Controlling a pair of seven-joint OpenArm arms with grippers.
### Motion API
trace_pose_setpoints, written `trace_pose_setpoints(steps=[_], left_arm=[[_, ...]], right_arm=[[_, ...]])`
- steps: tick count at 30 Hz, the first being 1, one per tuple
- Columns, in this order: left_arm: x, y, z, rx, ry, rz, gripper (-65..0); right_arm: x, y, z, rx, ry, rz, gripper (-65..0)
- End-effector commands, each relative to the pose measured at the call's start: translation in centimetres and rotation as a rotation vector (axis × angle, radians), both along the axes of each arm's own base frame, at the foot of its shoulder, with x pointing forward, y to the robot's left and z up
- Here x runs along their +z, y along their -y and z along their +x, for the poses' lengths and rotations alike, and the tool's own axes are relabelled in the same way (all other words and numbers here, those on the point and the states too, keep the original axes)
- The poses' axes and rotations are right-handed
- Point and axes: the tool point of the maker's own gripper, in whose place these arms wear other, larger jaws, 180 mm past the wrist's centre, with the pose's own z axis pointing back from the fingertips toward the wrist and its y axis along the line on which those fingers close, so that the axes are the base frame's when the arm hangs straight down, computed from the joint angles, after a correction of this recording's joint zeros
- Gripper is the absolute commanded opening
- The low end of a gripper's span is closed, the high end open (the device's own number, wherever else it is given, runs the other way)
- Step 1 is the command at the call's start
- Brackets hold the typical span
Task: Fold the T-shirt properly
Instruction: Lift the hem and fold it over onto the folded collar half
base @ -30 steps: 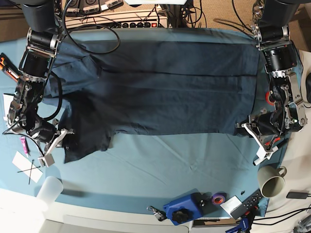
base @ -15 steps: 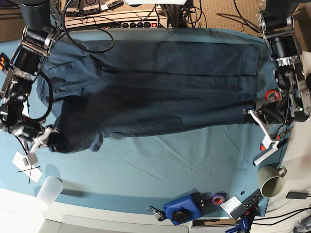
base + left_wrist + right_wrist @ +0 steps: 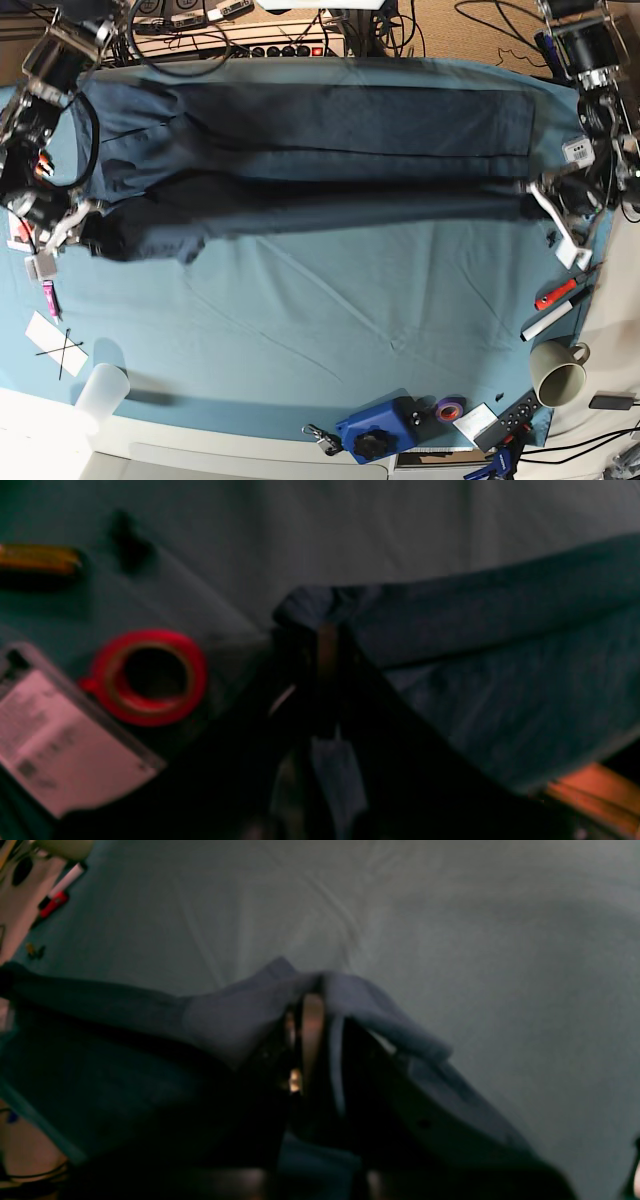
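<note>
Two pincers, each clamped tight on one near-edge corner of the T-shirt (image 3: 320, 150): left pincer (image 3: 325, 630) on the hem end, right pincer (image 3: 312, 990) on the sleeve end, cloth bunched just over both sets of tips. Garment hangs stretched between them, its far part lying on the teal worktop (image 3: 330, 320) beyond. Fold judged underway: carry both corners level and at one pace toward the far edge (red tape roll (image 3: 150, 677) beside left pincer, avoid snagging), releasing only once edges align.
</note>
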Motion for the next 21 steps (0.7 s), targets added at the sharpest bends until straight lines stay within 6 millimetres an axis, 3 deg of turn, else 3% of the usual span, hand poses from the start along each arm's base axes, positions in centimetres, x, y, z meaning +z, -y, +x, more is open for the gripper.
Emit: trace_pose_setpoints(steps=[1, 7, 15, 21], left_arm=[[1.2, -0.3, 0.6, -0.005, 0.039, 0.001, -65.0], [0.1, -0.3, -1.0, -0.010, -0.006, 0.008, -65.0], [-0.1, 0.3, -3.5, -0.044, -0.023, 0.040, -65.0], [-0.4, 0.3, -4.7, -0.049, -0.025, 0.067, -65.0]], right_arm=[[1.5, 0.4, 0.0, 0.006, 0.046, -0.026, -65.0], [0.0, -0.4, -3.7, 0.042, -0.011, -0.097, -65.0], [-0.7, 1.6, -7.6, -0.020, -0.062, -0.148, -65.0], [-2.5, 1.7, -10.0, -0.024, -0.139, -0.145, -65.0]])
